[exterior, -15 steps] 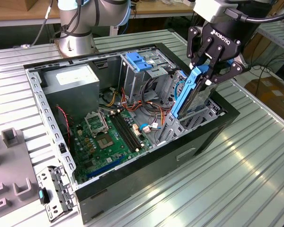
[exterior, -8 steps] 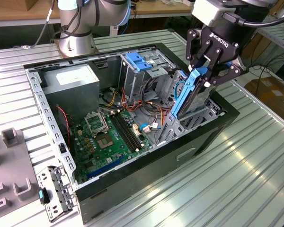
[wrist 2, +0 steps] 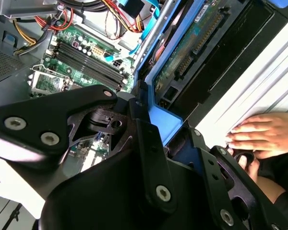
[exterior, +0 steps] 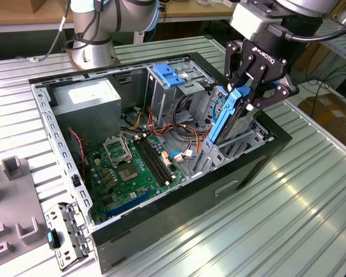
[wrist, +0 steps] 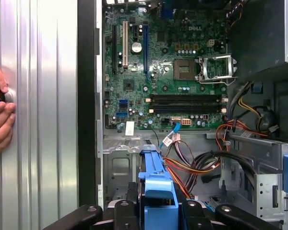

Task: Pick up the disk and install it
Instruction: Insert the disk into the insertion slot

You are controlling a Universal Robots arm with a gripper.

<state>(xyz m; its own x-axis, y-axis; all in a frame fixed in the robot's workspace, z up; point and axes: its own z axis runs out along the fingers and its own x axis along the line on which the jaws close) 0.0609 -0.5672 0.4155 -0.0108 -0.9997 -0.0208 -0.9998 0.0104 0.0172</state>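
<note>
Clamping the disk (exterior: 221, 120) from both sides at its upper end, the fingers (exterior: 234, 75) of the gripper (exterior: 245, 96) press on its blue side rails. The disk hangs about upright. Its lower end is down among the metal walls of the drive cage (exterior: 247, 145), at the end of the computer case (exterior: 179, 209) toward the exterior view's right. In the second wrist view the disk's (wrist 2: 192, 43) green circuit-board face shows beyond the gripper's black links. In the first wrist view one blue rail (wrist: 156, 184) runs out from between the fingers toward the cage floor.

Beyond the cage lie a tangle of cables (exterior: 161, 124) and the motherboard (exterior: 132, 167) on the case floor. A grey box (exterior: 86, 98) sits in the far corner, and a blue latch piece (exterior: 170, 75) sits atop another bay. The case lies open on a ribbed metal table (exterior: 288, 231). A person's hands (wrist: 0, 120) rest on that table just outside the case wall.
</note>
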